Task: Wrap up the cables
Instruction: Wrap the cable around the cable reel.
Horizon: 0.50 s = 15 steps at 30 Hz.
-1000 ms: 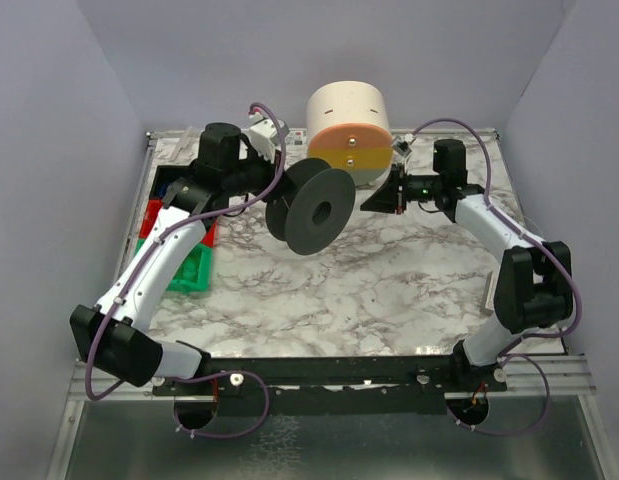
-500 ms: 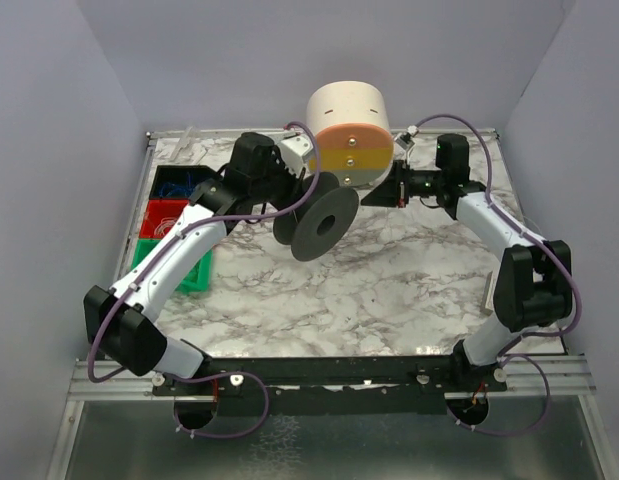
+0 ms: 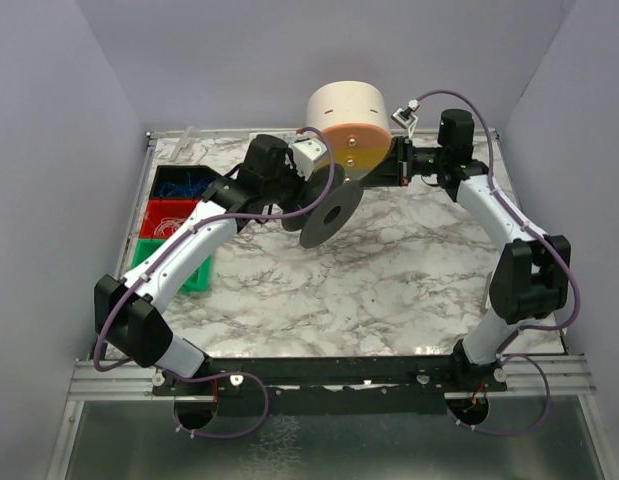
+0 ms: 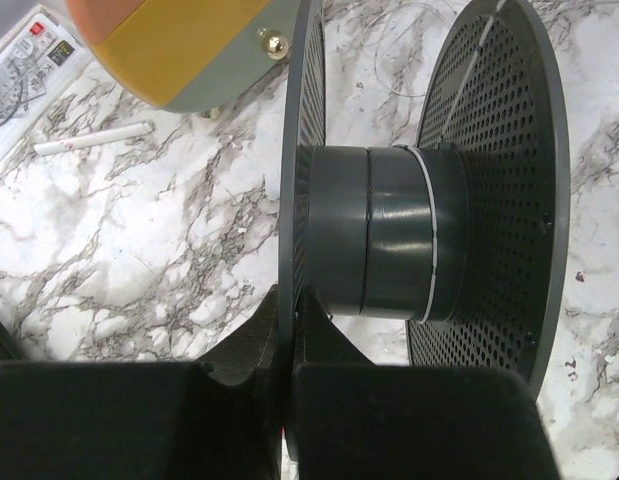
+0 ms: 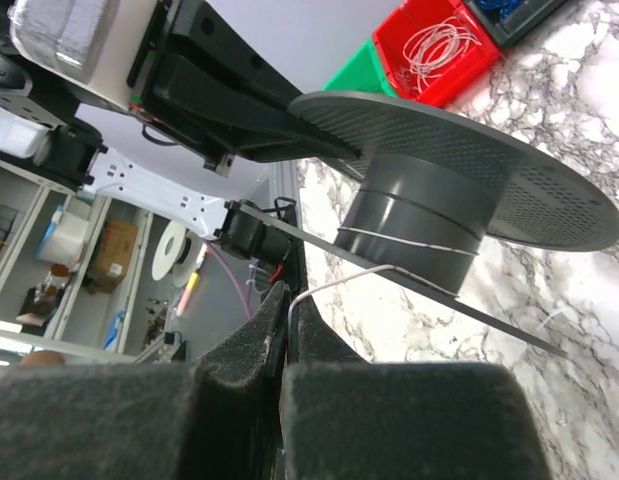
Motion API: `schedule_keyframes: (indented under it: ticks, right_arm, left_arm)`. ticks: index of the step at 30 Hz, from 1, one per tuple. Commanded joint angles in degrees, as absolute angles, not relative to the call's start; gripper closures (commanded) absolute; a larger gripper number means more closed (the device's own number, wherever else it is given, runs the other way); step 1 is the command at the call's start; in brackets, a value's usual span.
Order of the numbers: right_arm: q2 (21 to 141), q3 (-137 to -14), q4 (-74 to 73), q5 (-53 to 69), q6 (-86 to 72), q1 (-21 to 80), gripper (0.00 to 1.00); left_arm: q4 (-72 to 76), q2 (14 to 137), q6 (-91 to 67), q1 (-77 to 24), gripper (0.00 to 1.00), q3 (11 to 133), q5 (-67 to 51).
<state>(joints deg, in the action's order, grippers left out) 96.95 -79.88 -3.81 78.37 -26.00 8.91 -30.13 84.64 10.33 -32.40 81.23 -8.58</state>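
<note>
A dark grey spool (image 3: 327, 215) with perforated flanges hangs above the marble table (image 3: 389, 280), just in front of the cylinder. My left gripper (image 4: 287, 300) is shut on the rim of its left flange (image 4: 291, 150). A thin whitish cable (image 4: 426, 235) circles the hub (image 4: 374, 230) near the right flange. In the right wrist view the cable (image 5: 334, 283) runs from the hub (image 5: 419, 225) over the near flange edge into my right gripper (image 5: 289, 305), which is shut on it. From above, the right gripper (image 3: 387, 170) sits just right of the spool.
A cream cylinder (image 3: 349, 125) with an orange and yellow face stands at the back, close behind the spool. Dark (image 3: 184, 185), red (image 3: 167, 215) and green (image 3: 184, 268) bins line the left edge; the red one (image 5: 439, 45) holds loose white cables. A white pen (image 4: 94, 140) lies on the marble.
The left arm has carried the spool right and back toward the cylinder, turning it more edge-on. The right gripper has drawn back and up with the cable.
</note>
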Motion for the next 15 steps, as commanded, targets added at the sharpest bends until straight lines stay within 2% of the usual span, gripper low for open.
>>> schedule_keyframes:
  ticks: [1, 15]
  right_arm:
    - [92.5, -80.1, 4.6, 83.4, -34.8, 11.6, 1.00]
    - [96.1, -80.3, 9.8, 77.8, -37.6, 29.2, 0.99]
  left_arm:
    - [-33.0, 86.2, 11.0, -31.9, 1.00, 82.2, -0.5]
    - [-29.7, 85.6, 4.6, -29.4, 1.00, 81.4, -1.1]
